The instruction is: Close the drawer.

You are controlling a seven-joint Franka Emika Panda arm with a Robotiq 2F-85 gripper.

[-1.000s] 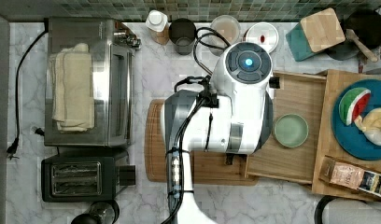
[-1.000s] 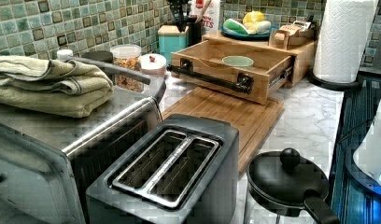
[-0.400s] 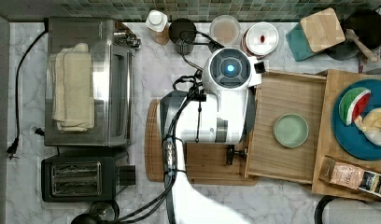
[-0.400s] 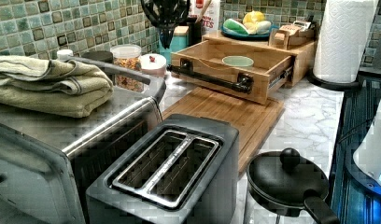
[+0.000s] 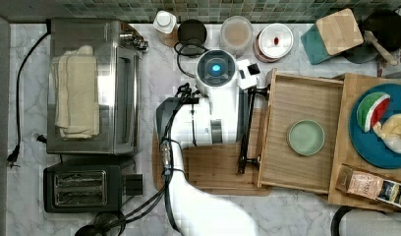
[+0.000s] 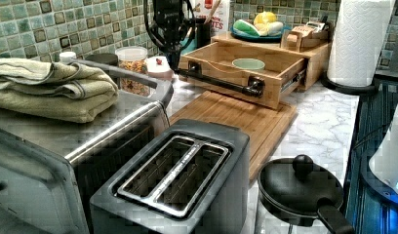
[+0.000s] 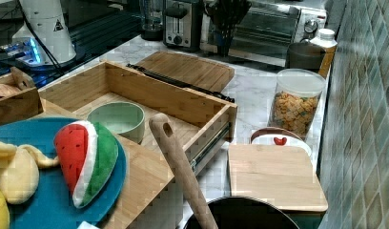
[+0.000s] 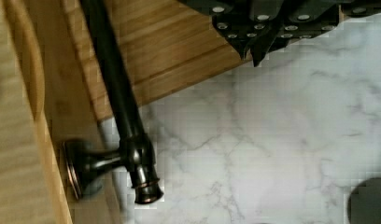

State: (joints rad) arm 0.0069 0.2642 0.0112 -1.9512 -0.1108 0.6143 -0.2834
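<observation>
The drawer (image 5: 306,137) stands pulled out over the marble surface (image 5: 154,73), with a green bowl (image 5: 305,137) inside it. Its black handle (image 5: 246,129) lies above the cutting board (image 5: 218,167). My jaws (image 8: 254,46) hang just beside the handle's end, pressed together and holding nothing.

light-wood drawer (image 5: 306,105) pulled open, black bar handle (image 5: 246,129) in front.
</observation>
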